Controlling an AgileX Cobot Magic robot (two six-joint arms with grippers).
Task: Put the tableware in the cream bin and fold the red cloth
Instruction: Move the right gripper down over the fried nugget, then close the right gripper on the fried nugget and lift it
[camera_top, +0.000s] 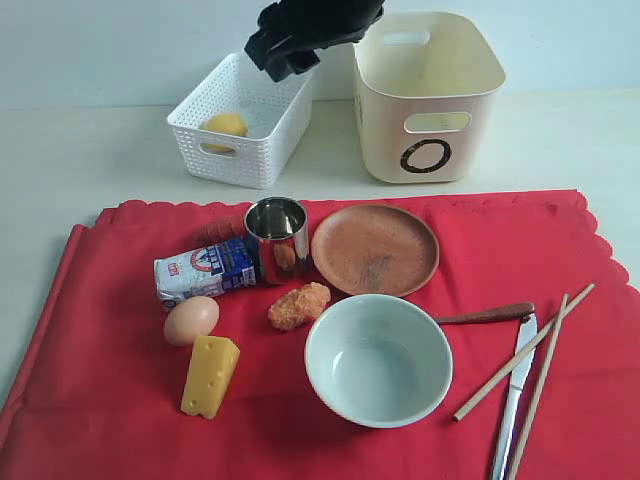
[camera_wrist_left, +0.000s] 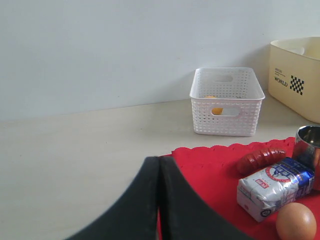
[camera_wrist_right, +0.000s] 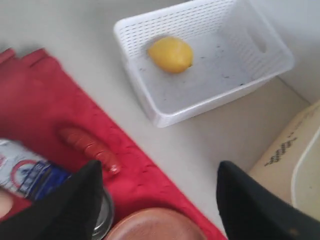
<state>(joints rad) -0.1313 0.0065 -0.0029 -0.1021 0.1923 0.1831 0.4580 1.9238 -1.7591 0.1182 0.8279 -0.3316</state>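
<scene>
**Red cloth** (camera_top: 110, 400): one. It is spread flat on the worktop (camera_top: 90, 150), below the right end effector (camera_wrist_right: 160, 200), whose fingers stand wide apart and empty. Its edge lies just beyond the left end effector (camera_wrist_left: 159, 200), whose fingers are pressed together on nothing. It is probably soft, light and limp, best pinched at a corner or scalloped edge. Everything below except the bin rests on it.

**Cream bin** (camera_top: 385, 150): one. Off the cloth, just beside the right end effector. Looks rigid.

**Bowl** (camera_top: 378, 360): one. Well apart from both end effectors. Likely smooth, slippery and breakable; take it over the rim.

**Wooden plate** (camera_top: 375, 249): one. Close beneath the right end effector. Seemingly stiff and light; it sits low, so grip its edge.

**Steel cup** (camera_top: 277, 238): one. Upright, just beside the plate and near the same end effector. Looks slick; clamp over the wall.

**Chopsticks** (camera_top: 530, 355): two. Far from both end effectors, one lying across the knife. Thin and apt to roll; grasp at mid-length.

**Knife** (camera_top: 515, 390): one. Flat and probably slippery.

**Spoon** (camera_top: 488, 314): one. Only the handle shows; the rest is hidden behind the bowl.
</scene>
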